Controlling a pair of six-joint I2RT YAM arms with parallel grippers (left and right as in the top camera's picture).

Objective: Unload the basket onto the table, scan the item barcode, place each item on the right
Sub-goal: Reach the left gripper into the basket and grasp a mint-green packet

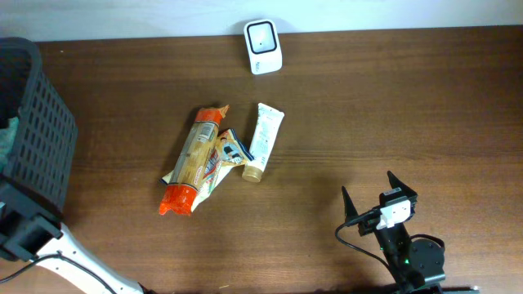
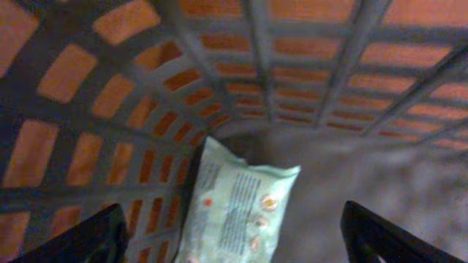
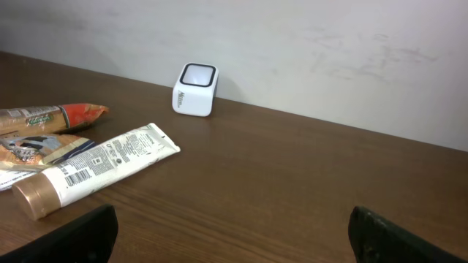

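In the left wrist view my left gripper (image 2: pixel 234 245) hangs open inside a dark mesh basket (image 2: pixel 146 109), its fingers on either side of and above a pale green packet (image 2: pixel 238 201) lying on the basket floor. My right gripper (image 1: pixel 368 186) is open and empty above bare table at the front right. The white barcode scanner (image 1: pixel 263 46) stands at the far edge, also visible in the right wrist view as the scanner (image 3: pixel 196 89). A white tube (image 1: pixel 263 140) with a gold cap, a small packet (image 1: pixel 231 149) and an orange snack pack (image 1: pixel 196 159) lie mid-table.
The basket (image 1: pixel 33 122) fills the left edge of the table, with my left arm (image 1: pixel 24 233) beside it at the front left. The tube (image 3: pixel 95 168) shows a printed barcode near its cap. A pale wall rises behind the scanner.
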